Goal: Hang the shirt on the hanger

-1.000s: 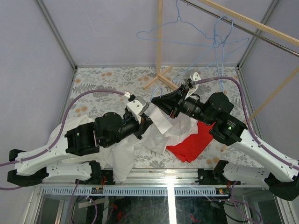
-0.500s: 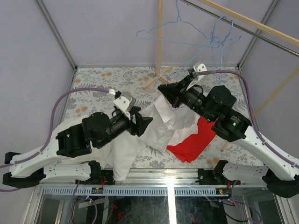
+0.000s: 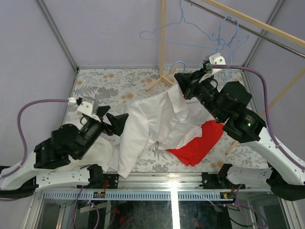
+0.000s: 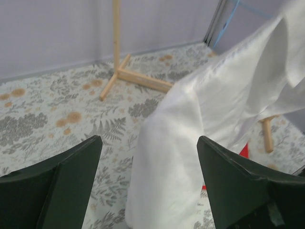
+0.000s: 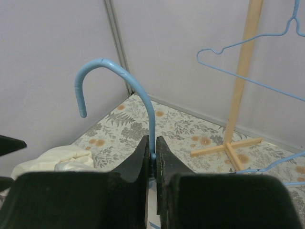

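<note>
Pinching the blue hanger (image 5: 102, 63) by its hook, the right gripper (image 5: 152, 155) is holding up the shirt (image 3: 152, 119); the left gripper (image 4: 148, 143) is hovering spread, empty. Raising slowly and level is looking wisest.

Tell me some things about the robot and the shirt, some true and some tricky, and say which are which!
1. The right gripper is shut on the blue hanger. True.
2. The left gripper is squeezing the shirt. False: its jaws stand open and hold nothing.
3. The red cloth hangs on the hanger. False: it lies on the table, partly under the shirt.
4. A wooden stand is at the back of the table. True.
</note>
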Tool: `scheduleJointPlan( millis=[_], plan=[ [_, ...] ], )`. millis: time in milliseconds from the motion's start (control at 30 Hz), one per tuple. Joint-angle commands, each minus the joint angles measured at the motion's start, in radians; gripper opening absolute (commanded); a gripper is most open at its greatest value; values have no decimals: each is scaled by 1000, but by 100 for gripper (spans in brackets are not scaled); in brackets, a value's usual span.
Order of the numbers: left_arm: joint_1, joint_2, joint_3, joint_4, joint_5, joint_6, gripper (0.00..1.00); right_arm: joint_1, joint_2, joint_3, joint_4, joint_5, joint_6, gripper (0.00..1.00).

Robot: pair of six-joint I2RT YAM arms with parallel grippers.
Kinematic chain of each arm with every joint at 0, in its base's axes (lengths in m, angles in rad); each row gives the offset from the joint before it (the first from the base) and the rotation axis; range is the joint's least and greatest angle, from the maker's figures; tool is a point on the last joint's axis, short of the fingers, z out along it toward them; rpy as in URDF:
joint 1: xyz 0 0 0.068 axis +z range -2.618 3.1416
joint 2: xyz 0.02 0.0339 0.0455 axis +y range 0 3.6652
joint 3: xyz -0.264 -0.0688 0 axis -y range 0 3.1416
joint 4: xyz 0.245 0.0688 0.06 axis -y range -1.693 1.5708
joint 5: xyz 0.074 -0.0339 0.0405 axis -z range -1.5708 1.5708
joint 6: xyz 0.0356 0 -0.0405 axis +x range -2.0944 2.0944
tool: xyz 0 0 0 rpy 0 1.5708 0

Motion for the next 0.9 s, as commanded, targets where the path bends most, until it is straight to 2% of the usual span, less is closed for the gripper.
scheduleJointPlan(
  millis=[0,300,500,600,667,800,867],
  plan=[
    [-5,12,-77,54,-16,-26,81,7,-33,77,38,42,-16,0],
    [-5,61,-158,118,-14,-53,81,5,-72,99,27,25,-1,0],
    [-3,55,-208,220,3,-53,75,6,-103,83,34,0,21,0],
    [-4,51,-226,283,22,-46,66,6,-112,86,24,-14,33,0],
    [-5,50,-231,314,27,-39,54,5,-119,86,12,-16,37,0],
    [-4,62,-218,327,7,-22,22,6,-133,92,4,-3,26,0],
    [-2,68,-198,311,-10,-13,11,5,-134,111,-9,12,6,0]
  ],
)
